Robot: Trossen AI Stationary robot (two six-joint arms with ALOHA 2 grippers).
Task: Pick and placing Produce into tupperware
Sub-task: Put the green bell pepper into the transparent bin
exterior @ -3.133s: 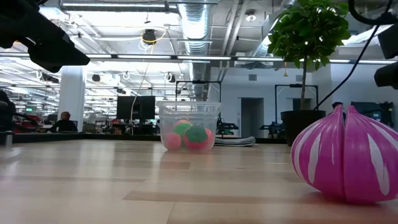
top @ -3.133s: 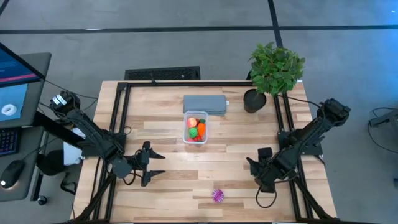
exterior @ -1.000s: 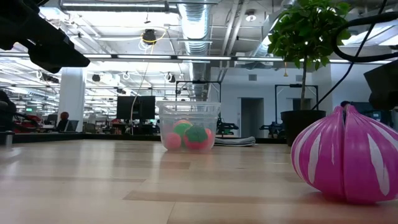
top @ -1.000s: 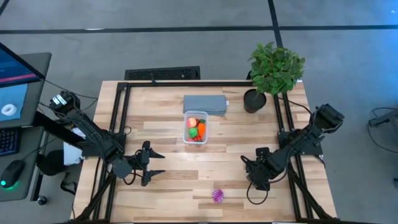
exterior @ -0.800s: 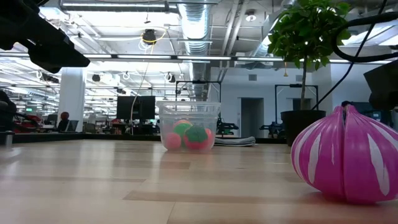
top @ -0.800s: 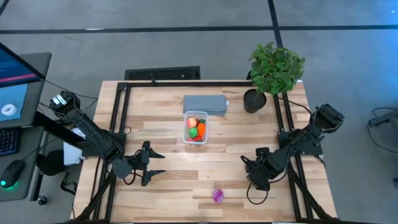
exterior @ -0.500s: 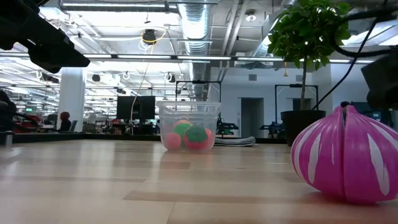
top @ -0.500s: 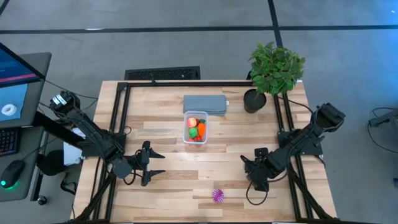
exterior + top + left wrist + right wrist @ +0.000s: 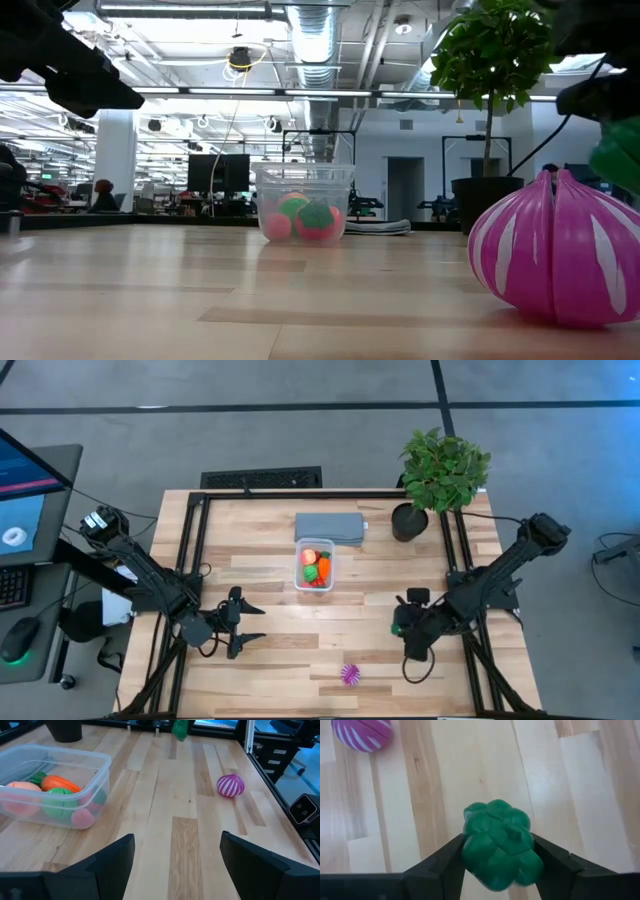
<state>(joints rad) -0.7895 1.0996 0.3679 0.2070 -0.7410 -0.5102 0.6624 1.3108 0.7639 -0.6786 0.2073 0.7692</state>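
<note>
Right tool: clamped tight on a bumpy green toy vegetable, one dark finger on each side of it, carried clear above the counter in the right half, nearer the front edge than the back.
Green toy vegetable: in the right wrist view it fills the gap between the fingers, bare wood planks beneath it; in the high view it shows as a small green spot at the tool's tip.
Purple striped ball: lying on the counter close to the front edge, about midway along it, apart from the right tool and on its front-left side; in the low view it looms large at the right.
Left tool: both fingers spread wide, nothing between them, low over the left half of the counter towards the front edge, pointing in at the middle.
Tupperware: clear tub sitting upright in the middle of the counter, a little towards the back edge, well apart from both tools.
Produce in the tub: orange, green and pink pieces piled together inside, seen through the clear wall in the left wrist view.
Grey pad: flat on the counter just behind the tub, towards the back edge.
Potted plant: standing at the back right corner.
</note>
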